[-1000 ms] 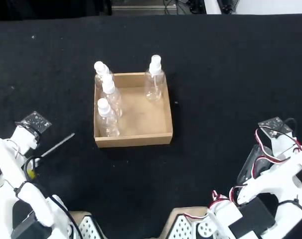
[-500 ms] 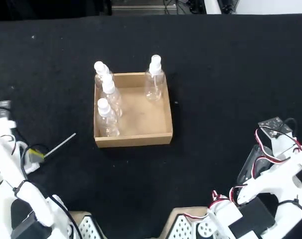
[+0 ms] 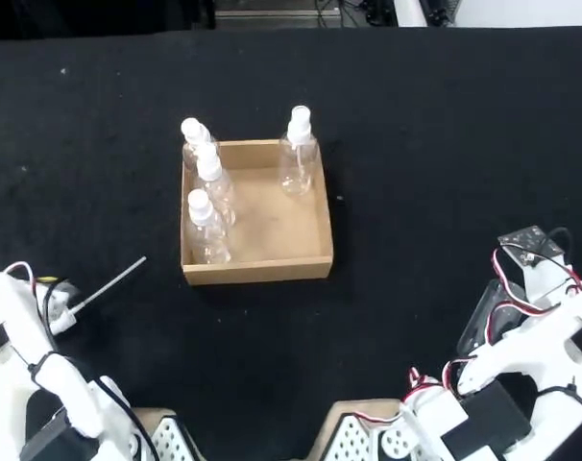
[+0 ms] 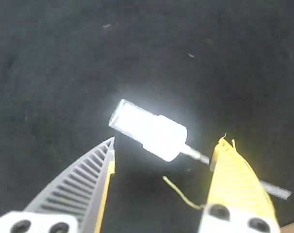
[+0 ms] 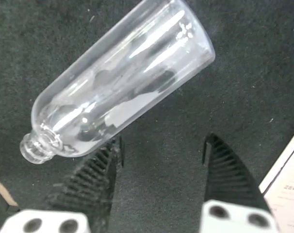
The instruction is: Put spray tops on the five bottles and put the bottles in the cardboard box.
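A loose spray top (image 4: 149,130) with its thin tube (image 3: 109,281) lies on the black table, left of the cardboard box (image 3: 262,269). My left gripper (image 4: 164,145) hangs open just above it, one finger on each side of the white head. Several clear bottles with white spray tops stand in the box: three along its left wall (image 3: 209,206) and one at the back right corner (image 3: 298,158). A clear uncapped bottle (image 5: 120,80) lies on its side at the near right (image 3: 483,317). My right gripper (image 5: 161,143) is open beside it, holding nothing.
The black cloth covers the whole table, with wide bare stretches around the box and between the two arms. The arm bases (image 3: 368,437) sit at the near edge. A white sheet (image 5: 287,184) lies beside the right arm.
The left arm swung out to the left, then came down over the head of the loose spray top. The spray top shifted slightly. The right arm and its bottle have not moved.
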Controlling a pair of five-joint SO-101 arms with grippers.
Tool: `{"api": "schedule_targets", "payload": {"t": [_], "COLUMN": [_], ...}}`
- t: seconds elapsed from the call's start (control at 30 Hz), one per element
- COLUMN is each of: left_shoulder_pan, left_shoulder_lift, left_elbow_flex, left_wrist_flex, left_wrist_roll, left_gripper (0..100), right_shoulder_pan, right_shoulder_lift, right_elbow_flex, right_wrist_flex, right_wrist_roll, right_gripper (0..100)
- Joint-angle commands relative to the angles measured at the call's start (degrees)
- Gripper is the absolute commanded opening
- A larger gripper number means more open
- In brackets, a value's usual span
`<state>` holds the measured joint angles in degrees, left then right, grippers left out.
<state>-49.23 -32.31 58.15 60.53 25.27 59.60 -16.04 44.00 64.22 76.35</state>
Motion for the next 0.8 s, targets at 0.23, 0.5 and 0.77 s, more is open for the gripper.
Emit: {"api": "schedule_targets", "payload": {"t": [0.23, 0.5, 0.77], "left_shoulder_pan": [-0.57, -0.75, -0.31], "left_shoulder_lift": [-0.18, -0.18, -0.18], "left_elbow_flex": [-0.13, 8.84, 9.63], "left_wrist_flex": [-0.97, -17.67, -19.16], "left_wrist_roll": [14.68, 15.03, 15.03], "left_gripper": [30, 30, 30], "right_shoulder_pan": [-1.23, -1.23, -1.14], "right_shoulder_lift": [0.04, 0.04, 0.04], "right_elbow_flex": [-2.77, -2.95, -2.86], "right_wrist_flex": [-1.32, -1.32, -1.32], "right_wrist_roll": [0.09, 0.09, 0.09], "right_gripper": [24.8, 24.8, 24.8]}}
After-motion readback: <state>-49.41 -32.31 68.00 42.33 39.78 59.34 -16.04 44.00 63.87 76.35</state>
